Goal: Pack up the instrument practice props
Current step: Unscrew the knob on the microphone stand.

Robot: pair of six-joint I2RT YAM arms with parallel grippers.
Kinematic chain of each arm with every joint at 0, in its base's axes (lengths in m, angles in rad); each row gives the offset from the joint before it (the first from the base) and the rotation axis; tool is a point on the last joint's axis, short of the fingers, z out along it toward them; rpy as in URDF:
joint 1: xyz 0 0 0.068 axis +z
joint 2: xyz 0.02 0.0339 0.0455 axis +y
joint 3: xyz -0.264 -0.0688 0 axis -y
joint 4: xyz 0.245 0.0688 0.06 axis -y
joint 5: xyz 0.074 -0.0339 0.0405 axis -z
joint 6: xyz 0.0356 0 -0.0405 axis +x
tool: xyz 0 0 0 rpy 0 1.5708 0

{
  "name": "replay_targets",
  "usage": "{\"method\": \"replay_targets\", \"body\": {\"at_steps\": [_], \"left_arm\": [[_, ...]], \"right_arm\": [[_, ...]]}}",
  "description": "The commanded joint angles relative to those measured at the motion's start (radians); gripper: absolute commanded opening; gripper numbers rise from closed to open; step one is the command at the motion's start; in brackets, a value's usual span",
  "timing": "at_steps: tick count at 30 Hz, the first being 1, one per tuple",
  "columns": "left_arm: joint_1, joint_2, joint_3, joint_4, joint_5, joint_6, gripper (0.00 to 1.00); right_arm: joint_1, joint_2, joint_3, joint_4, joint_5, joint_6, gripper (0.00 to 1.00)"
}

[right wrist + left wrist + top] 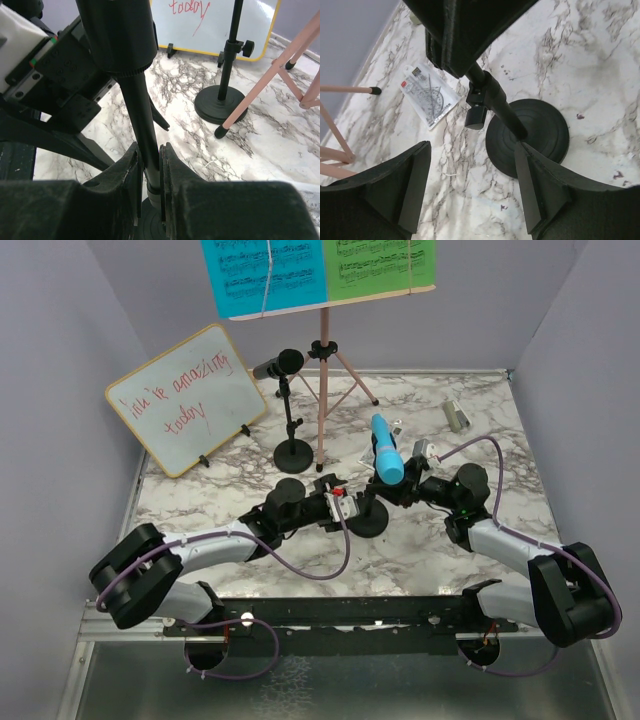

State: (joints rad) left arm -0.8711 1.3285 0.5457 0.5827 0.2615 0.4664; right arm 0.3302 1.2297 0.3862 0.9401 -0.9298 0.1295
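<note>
A black mic holder (368, 517) stands at the table's middle with the blue microphone (385, 450) on top. My right gripper (398, 487) is shut on its pole (142, 115) well above the round base. My left gripper (345, 508) hangs open just left of that base (527, 135), and marble and part of the base show between its fingers (415, 185). Behind, the black microphone (280, 364) sits on a second holder (293, 453). The pink tripod music holder (322, 390) carries a blue sheet (265, 275) and a green sheet (385, 265).
A yellow-framed whiteboard (185, 400) leans at the back left. A small grey-green block (457, 416) lies at the back right. A packaged protractor set (427, 95) lies flat near the held stand. Grey walls close in the table's sides and back.
</note>
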Motion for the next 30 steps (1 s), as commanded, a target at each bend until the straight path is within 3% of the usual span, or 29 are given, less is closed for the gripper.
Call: {"method": "replay_targets", "body": {"at_steps": [1,13,21,28,30], "left_arm": [[-0.003,0.036,0.01,0.035,0.006,0.23,0.71],[-0.005,0.066,0.056,0.055,0.126,0.226,0.58],[-0.005,0.092,0.068,0.055,0.134,0.232,0.36],[-0.005,0.113,0.082,0.055,0.136,0.238,0.35],[-0.005,0.115,0.087,0.055,0.144,0.238,0.27]], "right_arm": [[0.02,0.005,0.006,-0.079,-0.069,0.017,0.01],[0.023,0.008,0.009,-0.08,-0.073,0.019,0.01],[0.024,0.01,0.011,-0.083,-0.075,0.017,0.0],[0.027,0.013,0.014,-0.089,-0.077,0.013,0.01],[0.03,0.013,0.016,-0.092,-0.076,0.012,0.0]]}}
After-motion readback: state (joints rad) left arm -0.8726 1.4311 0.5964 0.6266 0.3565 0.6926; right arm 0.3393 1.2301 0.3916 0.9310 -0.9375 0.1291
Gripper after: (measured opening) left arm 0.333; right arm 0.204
